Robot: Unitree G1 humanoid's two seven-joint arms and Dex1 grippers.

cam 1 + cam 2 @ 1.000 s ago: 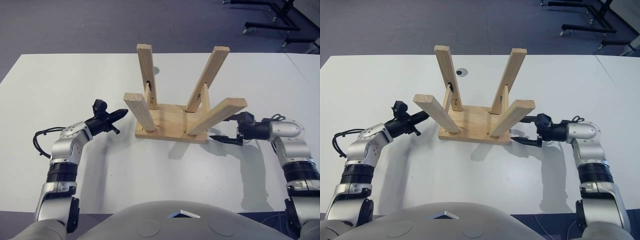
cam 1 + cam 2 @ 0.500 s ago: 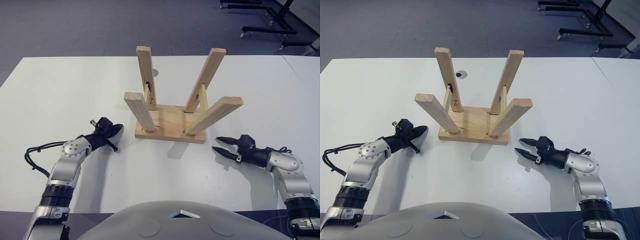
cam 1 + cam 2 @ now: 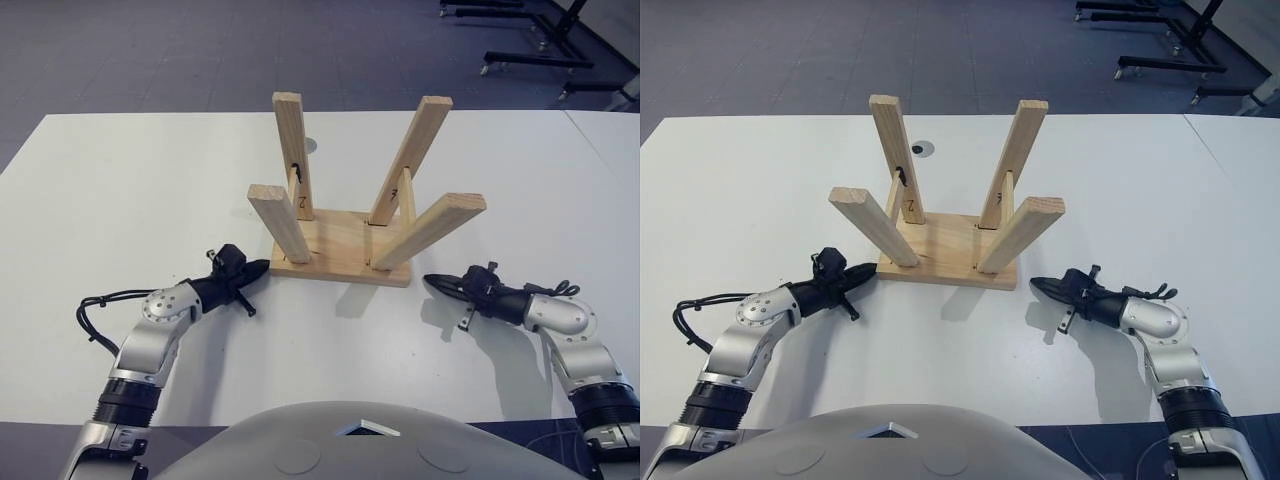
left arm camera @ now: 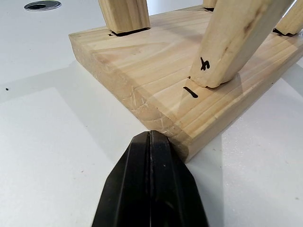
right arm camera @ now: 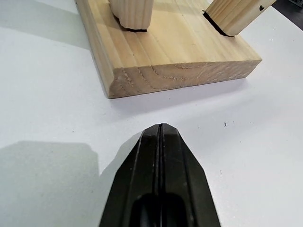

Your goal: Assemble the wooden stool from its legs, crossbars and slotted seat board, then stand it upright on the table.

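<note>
Stool (image 3: pixel 340 243) lies upturned on the tabletop (image 3: pixel 120 180), legs (image 3: pixel 291 150) up; I see my left hand (image 3: pixel 262 266) clenched at its corner, right hand (image 3: pixel 430 280) clenched just short.

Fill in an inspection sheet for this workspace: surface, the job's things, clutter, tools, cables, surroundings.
Surface: white table, with a round hole behind the stool.
Job's things: stool upside down, seat board flat on the table, four legs pointing up.
Clutter: nothing seen.
Tools: left tool shut, tip at the seat board's near left corner; right tool shut, low over the table, apart from the board's right end.
Cables: black cable looped beside the left arm; thin wires at the right wrist.
Surroundings: dark floor; black wheeled frames beyond the table.
</note>
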